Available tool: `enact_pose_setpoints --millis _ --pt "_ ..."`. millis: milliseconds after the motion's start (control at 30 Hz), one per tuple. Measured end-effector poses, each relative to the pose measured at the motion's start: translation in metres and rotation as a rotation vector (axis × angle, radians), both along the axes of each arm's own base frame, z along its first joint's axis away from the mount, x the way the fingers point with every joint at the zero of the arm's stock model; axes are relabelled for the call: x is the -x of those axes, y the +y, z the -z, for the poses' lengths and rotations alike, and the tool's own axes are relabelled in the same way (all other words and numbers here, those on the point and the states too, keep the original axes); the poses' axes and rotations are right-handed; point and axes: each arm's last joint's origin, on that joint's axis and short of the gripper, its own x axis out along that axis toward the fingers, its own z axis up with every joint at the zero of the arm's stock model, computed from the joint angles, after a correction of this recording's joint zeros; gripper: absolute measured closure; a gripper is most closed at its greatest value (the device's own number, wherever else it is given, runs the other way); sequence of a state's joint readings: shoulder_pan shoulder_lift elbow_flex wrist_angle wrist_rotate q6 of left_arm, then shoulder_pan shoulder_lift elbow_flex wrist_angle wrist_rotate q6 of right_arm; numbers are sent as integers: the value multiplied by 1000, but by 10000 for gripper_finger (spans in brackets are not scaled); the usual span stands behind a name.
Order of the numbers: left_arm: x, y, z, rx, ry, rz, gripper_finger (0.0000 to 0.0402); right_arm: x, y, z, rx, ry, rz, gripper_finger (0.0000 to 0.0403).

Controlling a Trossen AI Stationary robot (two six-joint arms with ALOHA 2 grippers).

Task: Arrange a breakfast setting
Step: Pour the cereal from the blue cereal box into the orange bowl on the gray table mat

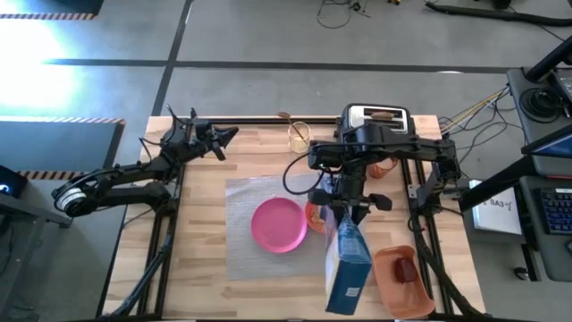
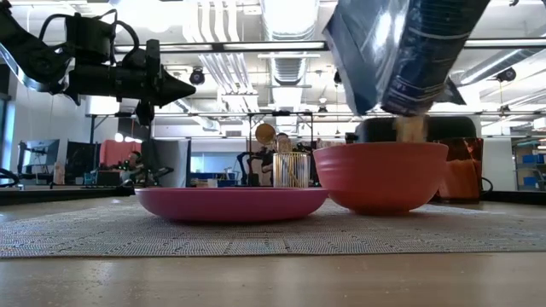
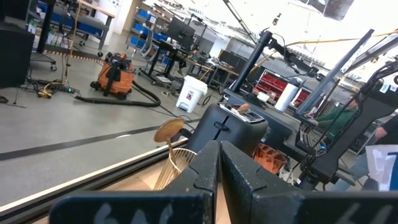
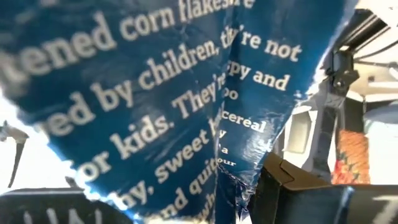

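Note:
My right gripper [image 1: 349,211] is shut on a blue cereal box [image 1: 348,264], tipped above the orange bowl [image 2: 381,175]; pale cereal [image 2: 411,128] drops from the box's lower end into the bowl. The bowl stands beside the pink plate [image 1: 279,224] on the grey placemat [image 1: 246,201]. The red apple [image 1: 405,269] lies in the orange tray [image 1: 418,300]. The toast [image 1: 385,114] sticks out of the toaster [image 1: 379,120]. The wooden utensil [image 3: 168,132] stands in a clear glass [image 1: 298,136]. The small orange cup [image 1: 383,168] stands by the toaster. My left gripper [image 1: 222,139] is shut and empty, raised over the table's far left. My right gripper pinches the cereal box between its two fingers near the box's far, lower end [image 1: 345,225], coming from above. The box is lifted clear and tilted, its lower end [image 2: 401,107] over the bowl. One dark finger [image 4: 292,190] lies against the crumpled blue wall [image 4: 186,124].
The black-and-silver toaster stands at the table's far edge, the glass to its left. The orange tray lies at the near right corner. Bare wood shows left of the placemat [image 1: 201,233]. The low view looks into a workshop behind the table.

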State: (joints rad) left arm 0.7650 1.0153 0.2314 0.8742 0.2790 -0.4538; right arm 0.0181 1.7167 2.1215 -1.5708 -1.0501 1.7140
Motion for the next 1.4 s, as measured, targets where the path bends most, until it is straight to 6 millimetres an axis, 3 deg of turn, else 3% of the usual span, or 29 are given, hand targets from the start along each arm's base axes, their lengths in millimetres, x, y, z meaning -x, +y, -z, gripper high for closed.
enact_pose_setpoints --millis 1133,1400 --pt "0 0 1 2 2 0 402 8 -9 6 101 -87 -16 298" --pt "0 0 0 2 1 -7 402 10 -9 6 210 -169 -48 298"
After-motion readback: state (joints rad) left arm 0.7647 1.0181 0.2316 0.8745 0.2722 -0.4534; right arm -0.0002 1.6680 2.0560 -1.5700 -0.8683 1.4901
